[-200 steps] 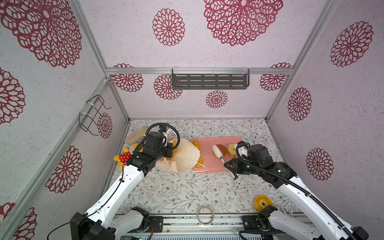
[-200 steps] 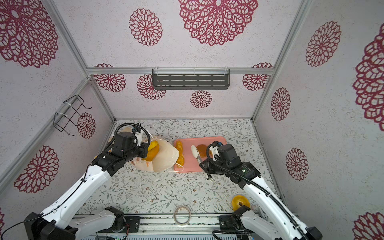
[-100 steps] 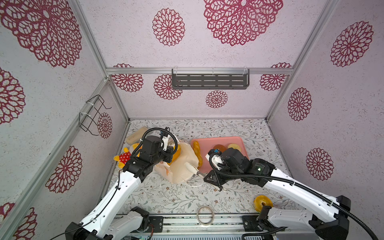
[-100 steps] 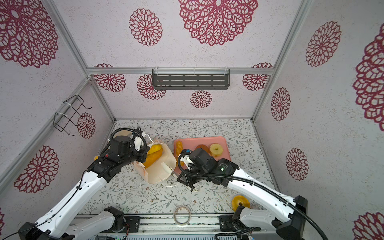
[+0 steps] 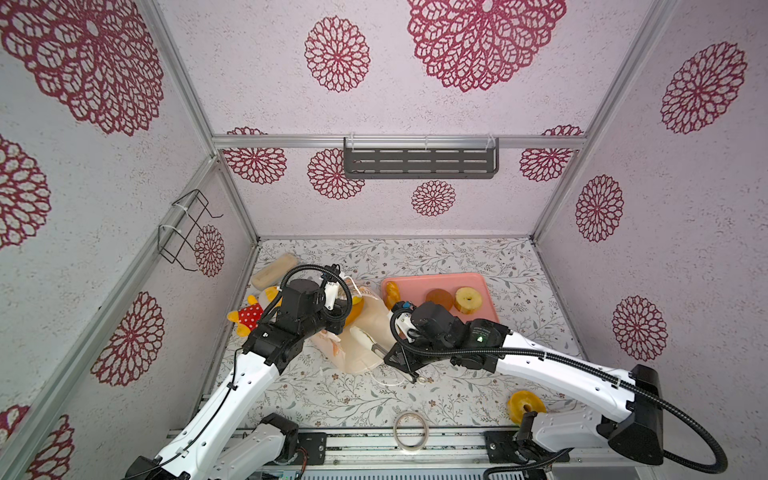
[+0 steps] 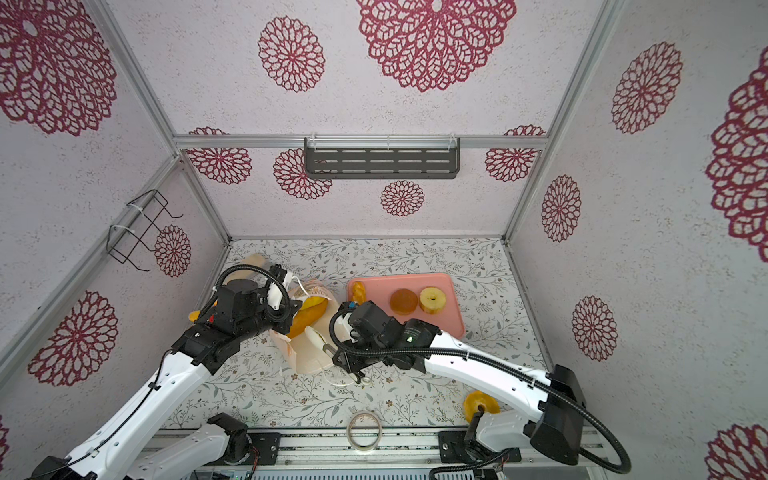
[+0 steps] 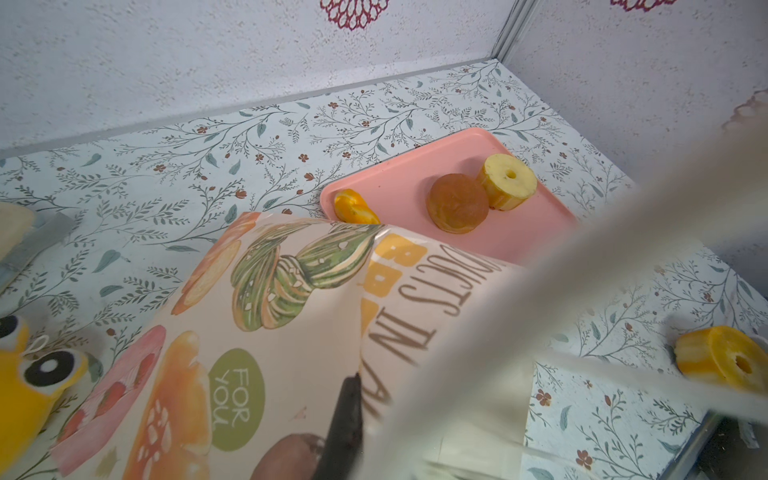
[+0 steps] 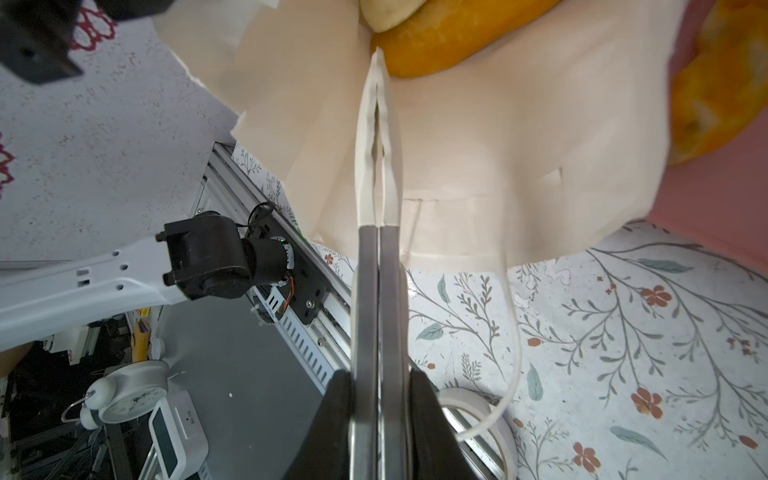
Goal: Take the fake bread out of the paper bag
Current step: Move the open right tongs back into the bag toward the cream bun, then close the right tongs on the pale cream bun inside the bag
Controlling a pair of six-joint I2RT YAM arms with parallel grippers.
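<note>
The paper bag [image 5: 368,338] [image 6: 309,357] lies tilted left of centre, mouth toward the front. My left gripper [image 7: 357,384] is shut on its printed edge [image 7: 291,332]. A long golden loaf [image 5: 355,311] [image 6: 311,312] [image 8: 436,45] shows inside. My right gripper [image 8: 379,374] [image 5: 400,356] is shut on white-tipped metal tongs [image 8: 378,166] [image 6: 316,338]. Their tips are pressed together, empty, inside the mouth just short of the loaf. On the pink tray [image 5: 415,284] [image 6: 451,309] lie a brown bun [image 5: 438,297], a ring [image 5: 468,300] and a braided stick [image 5: 392,293].
Another yellow ring bread [image 5: 525,406] lies at the front right by my right arm's base. A tape roll [image 5: 411,430] sits on the front rail. A yellow plush toy [image 5: 249,316] and a beige block [image 5: 274,270] lie against the left wall.
My right arm has swung left from over the tray, carrying the tongs to the bag's mouth. My left gripper has pulled the bag forward and tipped it up.
</note>
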